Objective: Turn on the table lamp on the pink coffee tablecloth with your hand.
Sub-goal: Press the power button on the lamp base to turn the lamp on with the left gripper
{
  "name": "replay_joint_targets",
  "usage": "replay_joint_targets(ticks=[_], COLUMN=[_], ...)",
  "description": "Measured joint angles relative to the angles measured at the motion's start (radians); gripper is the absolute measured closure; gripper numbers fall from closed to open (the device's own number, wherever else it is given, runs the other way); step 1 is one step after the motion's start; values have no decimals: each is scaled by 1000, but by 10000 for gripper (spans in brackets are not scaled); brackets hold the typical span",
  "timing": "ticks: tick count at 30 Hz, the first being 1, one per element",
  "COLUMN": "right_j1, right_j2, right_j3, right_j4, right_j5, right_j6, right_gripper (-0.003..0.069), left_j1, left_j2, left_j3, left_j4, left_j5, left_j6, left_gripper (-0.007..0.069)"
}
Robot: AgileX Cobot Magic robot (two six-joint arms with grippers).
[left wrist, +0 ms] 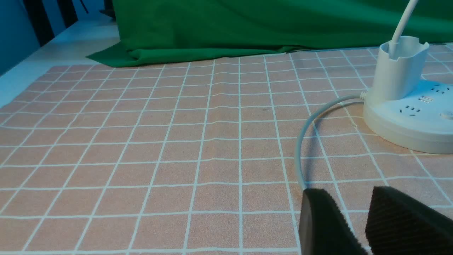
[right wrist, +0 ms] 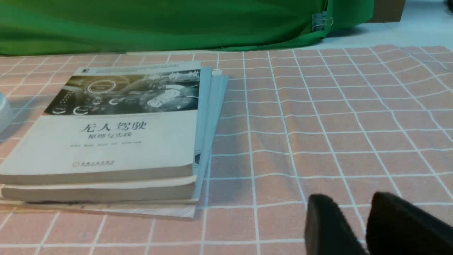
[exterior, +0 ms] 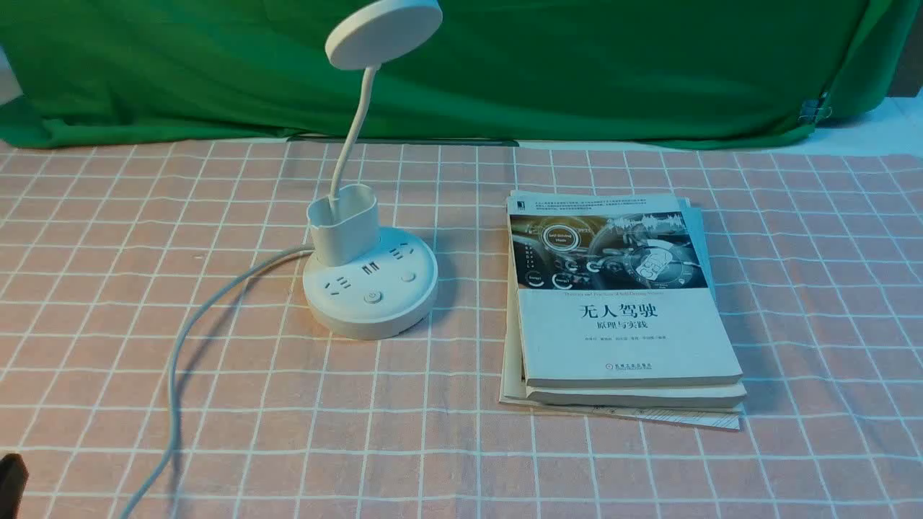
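Note:
The white table lamp (exterior: 369,288) stands left of centre on the pink coffee tablecloth (exterior: 649,461). Its disc head (exterior: 383,31) is unlit, and its round base has sockets and a power button (exterior: 373,296) at the front. Its grey-white cord (exterior: 173,375) runs to the near left. In the left wrist view my left gripper (left wrist: 348,194) is low over the cloth, short of the lamp base (left wrist: 407,124), with its jaws close together and empty. My right gripper (right wrist: 354,200) is low over bare cloth to the right of the books, jaws close together and empty. It is out of the front view.
A stack of books (exterior: 620,303) lies right of the lamp and also shows in the right wrist view (right wrist: 116,134). A green backdrop cloth (exterior: 577,65) hangs along the far edge. A black bit of my left arm (exterior: 11,481) shows at the near left corner.

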Motion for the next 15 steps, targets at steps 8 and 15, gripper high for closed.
replay_joint_targets(ticks=[8, 15], right_j1=[0, 0], right_j2=[0, 0], right_j3=[0, 0], right_j4=[0, 0], right_j5=[1, 1], right_j6=[0, 0], right_gripper=[418, 418], left_j1=[0, 0], left_j2=[0, 0], left_j3=[0, 0], left_j4=[0, 0], left_j5=[0, 0], left_j6=[0, 0], left_gripper=[403, 398])
